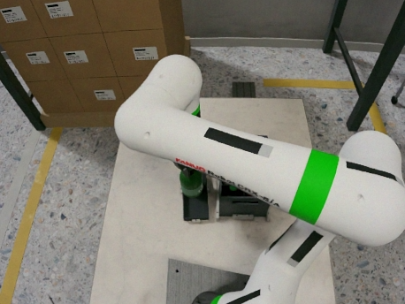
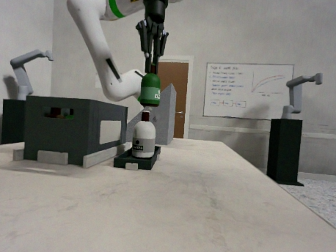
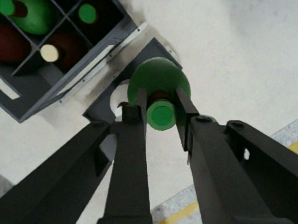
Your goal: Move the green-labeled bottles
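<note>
Gripper pinching the neck of the green-labeled bottle, held upright in the air above the empty part of the tray, beside the white bottle; crate at nine o'clock.

Stacked cardboard boxes beside yellow floor tape; a whiteboard hangs near a brown door.
</note>
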Available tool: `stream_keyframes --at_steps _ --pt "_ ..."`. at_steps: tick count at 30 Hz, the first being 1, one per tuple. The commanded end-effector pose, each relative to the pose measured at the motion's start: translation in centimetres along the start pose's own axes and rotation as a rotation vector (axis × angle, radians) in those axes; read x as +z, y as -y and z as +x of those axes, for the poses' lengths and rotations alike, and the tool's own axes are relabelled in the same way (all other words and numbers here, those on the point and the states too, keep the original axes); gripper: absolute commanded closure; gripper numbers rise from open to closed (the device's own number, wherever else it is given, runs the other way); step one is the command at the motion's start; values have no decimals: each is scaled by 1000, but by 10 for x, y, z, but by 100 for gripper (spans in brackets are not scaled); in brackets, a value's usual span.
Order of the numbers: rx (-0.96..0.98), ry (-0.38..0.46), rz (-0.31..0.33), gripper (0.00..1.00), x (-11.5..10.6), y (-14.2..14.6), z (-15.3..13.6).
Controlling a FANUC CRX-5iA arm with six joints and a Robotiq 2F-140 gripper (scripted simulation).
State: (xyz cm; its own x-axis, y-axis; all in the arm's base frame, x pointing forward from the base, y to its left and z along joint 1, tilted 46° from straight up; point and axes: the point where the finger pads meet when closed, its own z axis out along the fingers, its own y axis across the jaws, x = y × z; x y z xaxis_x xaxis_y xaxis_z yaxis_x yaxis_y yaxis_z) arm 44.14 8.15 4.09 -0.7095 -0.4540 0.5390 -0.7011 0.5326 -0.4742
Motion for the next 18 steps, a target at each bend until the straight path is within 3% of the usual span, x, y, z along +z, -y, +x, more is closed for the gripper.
stream_keyframes --at_steps 1,18 --pt "0 2 1 90 -2 0 0" --pt "0 2 1 90 -5 0 0"
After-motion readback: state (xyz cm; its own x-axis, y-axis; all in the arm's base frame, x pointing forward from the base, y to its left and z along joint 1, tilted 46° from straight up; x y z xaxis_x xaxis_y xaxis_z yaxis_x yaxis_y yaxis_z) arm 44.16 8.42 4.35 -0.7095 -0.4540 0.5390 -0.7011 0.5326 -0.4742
